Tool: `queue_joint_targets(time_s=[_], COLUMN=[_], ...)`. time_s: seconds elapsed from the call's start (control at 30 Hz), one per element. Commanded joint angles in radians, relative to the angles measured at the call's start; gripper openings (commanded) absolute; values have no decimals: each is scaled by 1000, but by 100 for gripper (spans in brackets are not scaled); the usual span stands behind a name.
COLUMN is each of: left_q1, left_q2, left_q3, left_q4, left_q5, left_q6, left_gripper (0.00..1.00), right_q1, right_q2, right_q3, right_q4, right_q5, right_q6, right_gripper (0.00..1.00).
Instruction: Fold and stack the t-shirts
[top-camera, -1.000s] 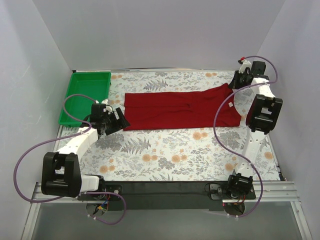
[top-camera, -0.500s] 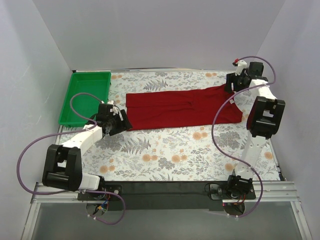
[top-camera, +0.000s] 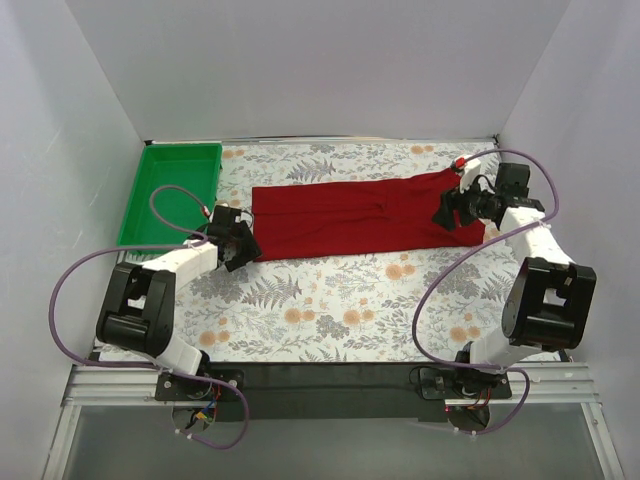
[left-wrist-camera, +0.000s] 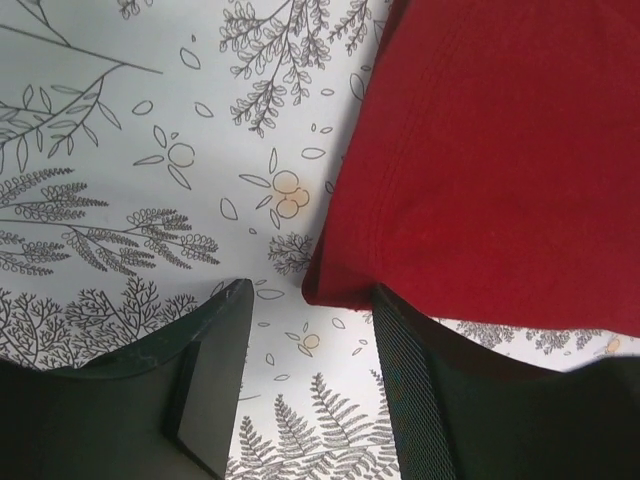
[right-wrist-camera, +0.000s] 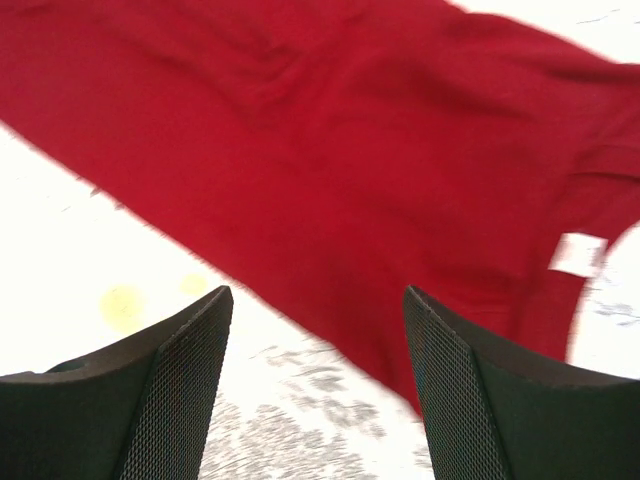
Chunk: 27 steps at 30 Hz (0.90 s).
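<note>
At the far left we saw the green tray (top-camera: 168, 188) standing at the back corner of the table (top-camera: 330, 310), with no shirt in it that we could make out. Next to it, the left gripper (top-camera: 238, 243) sat low at the t-shirt's near left corner. In the left wrist view this gripper (left-wrist-camera: 310, 300) had its jaws spread apart, the corner of the cloth lay just between the tips, and nothing was pinched.

The t-shirt (top-camera: 360, 215) itself lay flat across the far middle of the table as one long dark red band. We judged it to be narrowed lengthwise already, though we could not tell how many layers it had. We found no second shirt and no stack anywhere.

At the right end, the right gripper (top-camera: 455, 212) hung over the cloth near its white label (right-wrist-camera: 578, 253). From the blurred right wrist view, this gripper (right-wrist-camera: 318, 300) was also spread wide and holding nothing.

So we reckoned the task was early. The ends had not yet been brought together, and only the left gripper was placed for a grasp, the right still moving above the cloth. The cross fold and all the stacking remained.
</note>
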Motion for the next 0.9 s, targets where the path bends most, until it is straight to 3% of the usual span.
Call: queue_joint_targets(time_s=[0.0,0.1,0.33,0.5,0.7,0.77,0.8,0.87], left_q1=[-14,-20,-40,-49,-59,-60,-62,-62], left_q2=[19,32,75,63,-27,-43,-61,-99], left_q3=[33,39,45,28,-15,-13,-8,2], left_q4=[9,17,15,8,-17,-34,-61,-86], left_q5=[-63,-74,-78,-74,-26,-2,14,12], left_q6=[-33,-33,-13,-6,-3,-3,-4,-10], left_gripper=[48,46,32,1,0,14,34,52], right_q1=[8,19,84,163,330,392,460,534], right_q2=[-88,-143,-212,-212,-227,-224,-220,-189], right_q3=[-52,-83,-179,-206,-245,-256,-256,-244], right_q4=[-6,-41,-121,-253,-305,-301,-298,-229], right_q5=[-95,-140,-191,-234,-247,-249,-249,-209], right_q6=[-39,-77,-235,-431,-719,-817,-836,-797], right_gripper=[64,63,64,63,64,67,68,68])
